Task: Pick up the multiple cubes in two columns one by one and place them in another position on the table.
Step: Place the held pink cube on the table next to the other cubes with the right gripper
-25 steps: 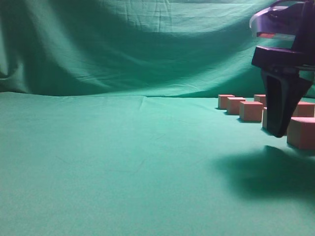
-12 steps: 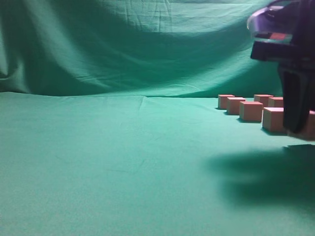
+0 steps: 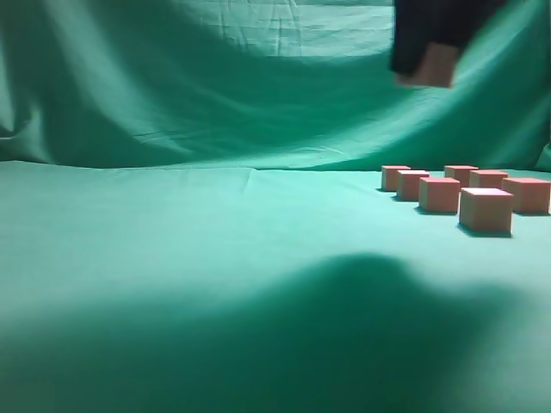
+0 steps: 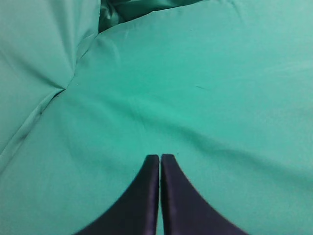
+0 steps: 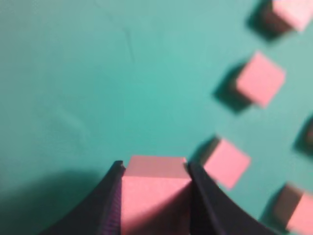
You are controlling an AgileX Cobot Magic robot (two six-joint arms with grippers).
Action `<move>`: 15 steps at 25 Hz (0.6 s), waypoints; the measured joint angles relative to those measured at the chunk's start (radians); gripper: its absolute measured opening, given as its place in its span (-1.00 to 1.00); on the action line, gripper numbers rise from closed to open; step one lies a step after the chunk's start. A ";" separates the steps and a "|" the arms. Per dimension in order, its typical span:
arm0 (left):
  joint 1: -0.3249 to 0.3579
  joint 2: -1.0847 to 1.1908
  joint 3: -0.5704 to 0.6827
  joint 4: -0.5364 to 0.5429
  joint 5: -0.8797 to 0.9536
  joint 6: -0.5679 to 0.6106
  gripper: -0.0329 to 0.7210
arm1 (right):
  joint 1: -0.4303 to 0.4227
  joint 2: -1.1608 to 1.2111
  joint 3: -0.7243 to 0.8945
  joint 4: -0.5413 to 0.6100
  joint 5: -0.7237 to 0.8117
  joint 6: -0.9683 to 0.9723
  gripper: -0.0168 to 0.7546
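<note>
Eight cubes on view from the front camera, and nothing but wrinkly green cloth across the whole left half of the table [image 3: 172, 258], same stuff draped up the back as the backdrop [image 3: 215, 77]. Over on the left wrist cam, left gripper [image 4: 160, 159] clenched tight, black fingertips [image 4: 151, 169] pressed flat together with zero between them, hovering over bare cloth and a few folds. Big soft shadow [image 3: 344, 335] spread over the front-middle of the table. Moving right: held cube [image 3: 428, 66] way up near the top edge, well clear of the table, pinched by the right gripper [image 3: 430, 52], which shows up only as a dark blurry blob there. Much clearer on the right wrist cam, pinkish block [image 5: 154, 196] squeezed between two dark fingers [image 5: 110, 205], one on each side face, top face showing. Down below on the far right, seven resting cubes [image 3: 486, 210] sitting in two slanted columns running back toward the backdrop, four in the left column and three visible in the right, nearest one biggest in frame, each apart from its neighbours.
</note>
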 joint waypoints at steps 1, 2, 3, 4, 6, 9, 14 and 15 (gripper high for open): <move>0.000 0.000 0.000 0.000 0.000 0.000 -0.91 | 0.011 0.020 -0.040 0.000 0.005 -0.035 -0.32; 0.000 0.000 0.000 0.000 0.000 0.000 -0.91 | 0.019 0.047 -0.073 -0.002 0.015 -0.066 -0.32; 0.000 0.000 0.000 0.000 0.000 0.000 -0.91 | 0.027 0.072 -0.112 -0.002 0.028 -0.086 -0.32; 0.000 0.000 0.000 0.000 0.000 0.000 -0.91 | 0.034 0.105 -0.149 -0.004 0.038 -0.108 -0.32; 0.000 0.000 0.000 0.000 0.000 0.000 -0.91 | 0.040 0.167 -0.207 -0.004 0.048 -0.142 -0.32; 0.000 0.000 0.000 0.000 0.000 0.000 -0.91 | 0.042 0.256 -0.274 -0.004 0.049 -0.211 -0.32; 0.000 0.000 0.000 0.000 0.000 0.000 -0.91 | 0.042 0.355 -0.322 -0.004 0.047 -0.269 -0.32; 0.000 0.000 0.000 0.000 0.000 0.000 -0.91 | 0.042 0.371 -0.324 -0.004 0.044 -0.270 -0.32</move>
